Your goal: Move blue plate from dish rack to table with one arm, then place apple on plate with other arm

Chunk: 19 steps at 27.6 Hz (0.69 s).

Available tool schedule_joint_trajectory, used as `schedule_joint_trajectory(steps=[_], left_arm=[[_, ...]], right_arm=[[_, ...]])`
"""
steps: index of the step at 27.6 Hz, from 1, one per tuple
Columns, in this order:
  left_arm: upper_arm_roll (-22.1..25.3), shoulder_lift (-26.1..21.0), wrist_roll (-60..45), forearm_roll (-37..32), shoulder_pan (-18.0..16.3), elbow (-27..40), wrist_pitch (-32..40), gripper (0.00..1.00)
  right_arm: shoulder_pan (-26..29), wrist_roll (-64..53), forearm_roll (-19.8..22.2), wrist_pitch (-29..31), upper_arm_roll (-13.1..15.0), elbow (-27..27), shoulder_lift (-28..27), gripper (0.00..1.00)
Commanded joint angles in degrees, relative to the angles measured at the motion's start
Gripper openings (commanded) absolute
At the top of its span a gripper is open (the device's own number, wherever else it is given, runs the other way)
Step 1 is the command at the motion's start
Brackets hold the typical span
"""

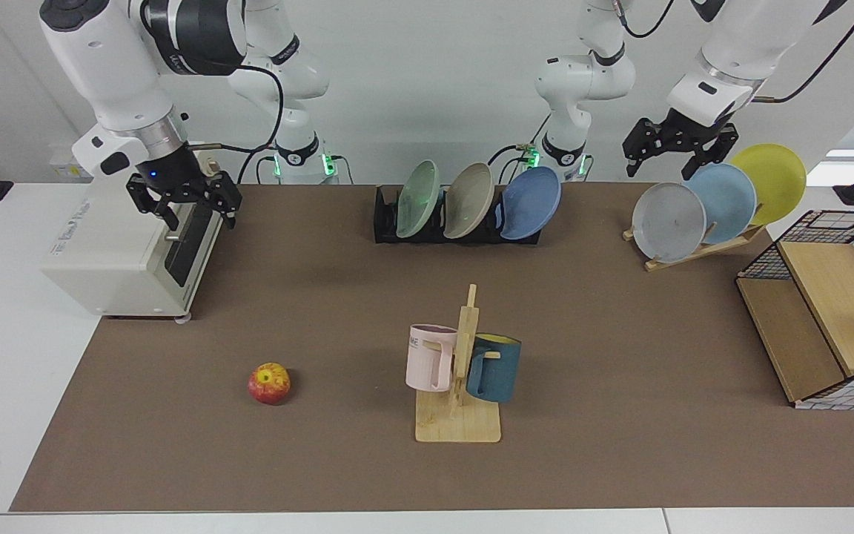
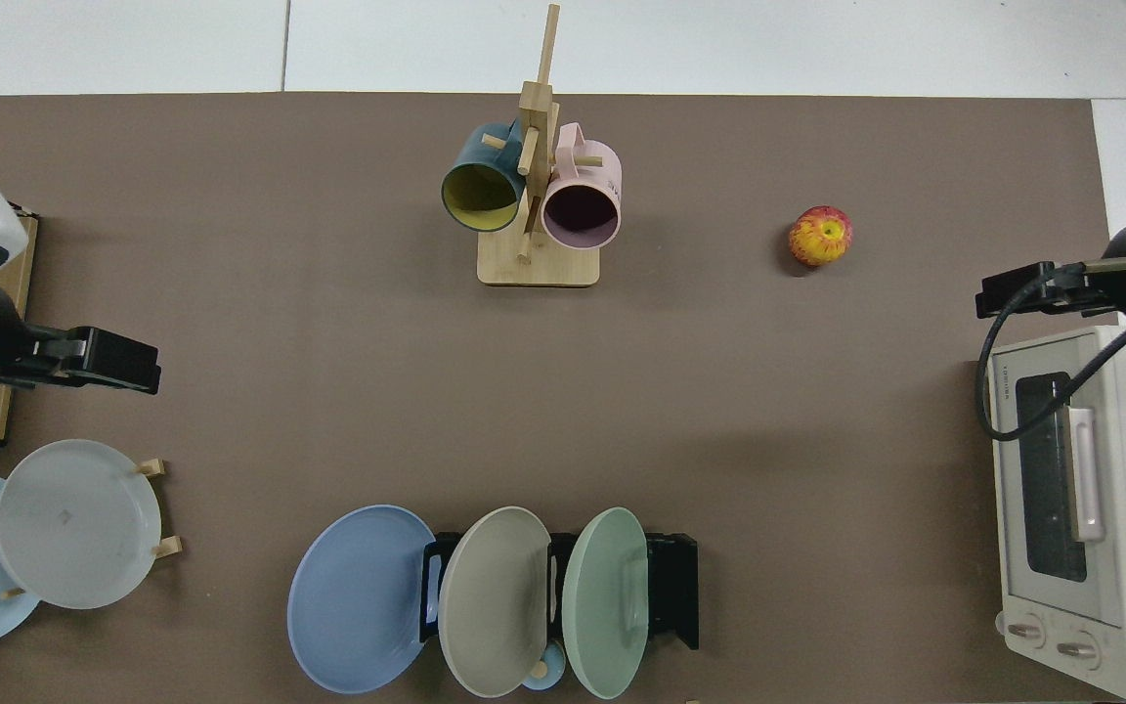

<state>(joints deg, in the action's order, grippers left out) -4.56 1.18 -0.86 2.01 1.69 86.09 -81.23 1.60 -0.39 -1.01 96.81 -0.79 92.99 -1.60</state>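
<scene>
Brown mat over a white table [image 1: 560, 311], plain white wall behind the two arm bases. At the far middle sits the black dish rack [image 1: 386, 222], its long axis running left-right along the far edge. It holds three plates on edge, all tilted the same way: a green plate [image 1: 417, 199], a beige plate [image 1: 468, 200] and the blue plate [image 1: 529, 202] at the rack's right end in the facing view, leaning out past the rack, its hollow face turned toward the rack.

The apple [image 1: 269, 383] lies on the mat near-left, well apart from everything, stem dimple turned up. A wooden mug stand [image 1: 460, 400] with a pink mug [image 1: 431, 357] and a teal mug [image 1: 495, 368] stands near centre.

Right gripper [image 1: 191, 211] hangs over the mat, just to the near side of the toaster oven [image 1: 123, 252] at far left, fingers spread, nothing in them. Left gripper [image 1: 668, 159] hovers high over the mat, to the near side of the slanted wooden rack [image 1: 701, 248] at far right and its grey plate [image 1: 669, 221], fingers spread and empty too. Both arms wait.
</scene>
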Motion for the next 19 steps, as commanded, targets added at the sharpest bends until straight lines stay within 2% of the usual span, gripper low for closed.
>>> schedule_joint_trajectory(steps=[1, 11, 19], left_arm=[[-0.09, 1.54, 1.12, 0.72, -0.72, 2.32, -1.74, 1.00], [0.08, 1.63, 0.86, 0.54, -0.81, 2.06, -1.04, 1.00], [-0.01, 1.89, 0.77, 0.37, -0.81, 1.71, -0.78, 1.00]], right_arm=[[0.24, 0.82, -0.22, 0.13, -0.26, 0.87, 0.90, 1.00], [0.59, 0.74, -0.75, 0.31, -0.26, 0.79, 0.73, 1.00], [0.68, 0.47, -0.31, -0.57, -0.26, -1.49, -0.15, 1.00]])
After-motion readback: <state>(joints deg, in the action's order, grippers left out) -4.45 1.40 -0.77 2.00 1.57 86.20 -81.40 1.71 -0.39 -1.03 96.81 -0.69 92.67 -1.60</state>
